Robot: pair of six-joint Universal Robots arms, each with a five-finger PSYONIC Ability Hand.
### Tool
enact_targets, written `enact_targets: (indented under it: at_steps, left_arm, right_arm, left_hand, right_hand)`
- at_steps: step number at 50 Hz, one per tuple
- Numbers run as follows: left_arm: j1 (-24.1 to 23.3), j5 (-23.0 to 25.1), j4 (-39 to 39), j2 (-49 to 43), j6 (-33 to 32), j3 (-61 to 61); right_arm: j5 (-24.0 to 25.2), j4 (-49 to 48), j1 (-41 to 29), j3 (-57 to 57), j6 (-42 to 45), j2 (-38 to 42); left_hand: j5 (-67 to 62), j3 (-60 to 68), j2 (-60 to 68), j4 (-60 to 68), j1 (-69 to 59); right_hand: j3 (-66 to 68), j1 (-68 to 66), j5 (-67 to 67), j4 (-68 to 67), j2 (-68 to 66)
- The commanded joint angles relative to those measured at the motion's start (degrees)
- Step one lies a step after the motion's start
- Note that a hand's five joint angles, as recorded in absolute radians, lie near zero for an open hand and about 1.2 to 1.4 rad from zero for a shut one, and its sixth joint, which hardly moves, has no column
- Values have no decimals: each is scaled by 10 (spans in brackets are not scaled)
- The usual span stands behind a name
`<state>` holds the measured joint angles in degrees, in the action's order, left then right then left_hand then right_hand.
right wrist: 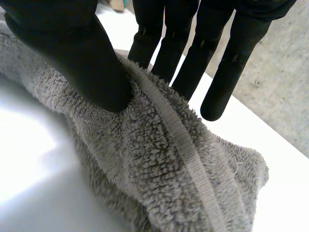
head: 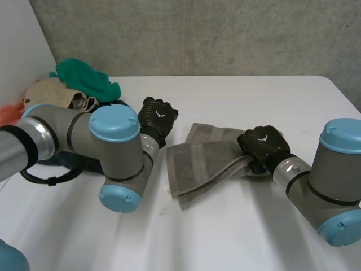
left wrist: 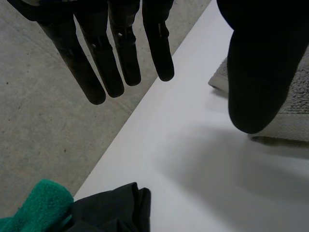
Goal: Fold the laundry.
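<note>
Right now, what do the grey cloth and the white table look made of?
The grey towel looks like terry cotton: fuzzy looped pile with a flat woven band. The table seems smooth laminate or plastic, slightly glossy; can't tell which.

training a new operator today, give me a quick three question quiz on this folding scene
1. True or false: the left hand is open and holds nothing.
2. Which end of the grey towel does the right hand pinch? A) the end nearest the left hand B) the end farthest from it
3. Fill in: the green cloth lies on the robot's ___ side.
Key: 1 true; 2 B; 3 left.
</note>
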<state>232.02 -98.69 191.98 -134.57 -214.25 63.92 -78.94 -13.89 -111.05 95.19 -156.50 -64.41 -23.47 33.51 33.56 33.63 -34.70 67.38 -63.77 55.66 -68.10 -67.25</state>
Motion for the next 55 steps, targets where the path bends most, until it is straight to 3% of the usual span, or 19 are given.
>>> enact_targets:
  at_steps: [1, 8, 10, 11, 12, 21, 32, 41, 46, 47, 50, 55]
  left_arm:
    - [1, -4, -6, 4, -6, 1]
    - [7, -12, -23, 31, 7, 3]
    - [12, -12, -31, 44, 18, 4]
    - [12, -12, -34, 48, 23, 6]
    - [13, -12, -38, 54, 28, 7]
    - [15, 2, -93, 103, 126, 13]
    - [-4, 32, -186, 122, 242, 9]
    - [-9, 48, -204, 149, 301, 38]
    - [-13, 52, -202, 154, 302, 47]
    - [-13, 52, -202, 154, 302, 47]
    - [-13, 49, -205, 154, 302, 50]
    - [-13, 52, -206, 155, 305, 57]
  right_arm:
    - [-2, 1, -13, -2, -14, -13]
    - [8, 31, -46, -29, -47, -24]
    - [11, 58, -58, -41, -52, -15]
    - [10, 83, -64, -57, -53, -4]
    - [6, 100, -65, -66, -55, -1]
    - [-31, 221, -4, -117, -61, -50]
    - [-10, 289, 102, -70, 22, -103]
    - [46, 101, 143, 48, 119, -64]
    - [63, 39, 143, 62, 121, -20]
    - [63, 34, 141, 62, 120, -14]
    - [68, 23, 137, 59, 108, -4]
    - [72, 0, 126, 60, 52, -48]
  left_hand:
    - [-52, 51, 51, 50, -39]
    - [-38, 38, 37, 37, -26]
    - [-37, 36, 36, 35, -24]
    - [-33, 33, 32, 32, -21]
    - [-32, 31, 31, 30, -19]
    - [21, -21, -22, -22, 33]
    - [24, -24, -25, -26, 36]
    - [27, -28, -28, -29, 40]
    - [39, -40, -40, -41, 51]
    - [41, -41, -42, -42, 53]
    - [44, -45, -45, -46, 57]
    - [51, -51, -52, -53, 63]
  right_hand:
    - [126, -162, 143, -119, -127]
    - [114, -150, 132, -107, -116]
    - [-87, 50, -69, 94, 85]
    - [-307, 271, -290, 315, 306]
    - [-415, 378, -397, 422, 413]
    - [-488, 452, -471, 495, 487]
    - [-384, 348, -367, 391, 383]
    - [-298, 262, -281, 305, 297]
    - [-273, 237, -256, 280, 272]
    - [-251, 215, -234, 258, 250]
    - [89, -125, 106, -82, -90]
    - [126, -162, 143, -119, -127]
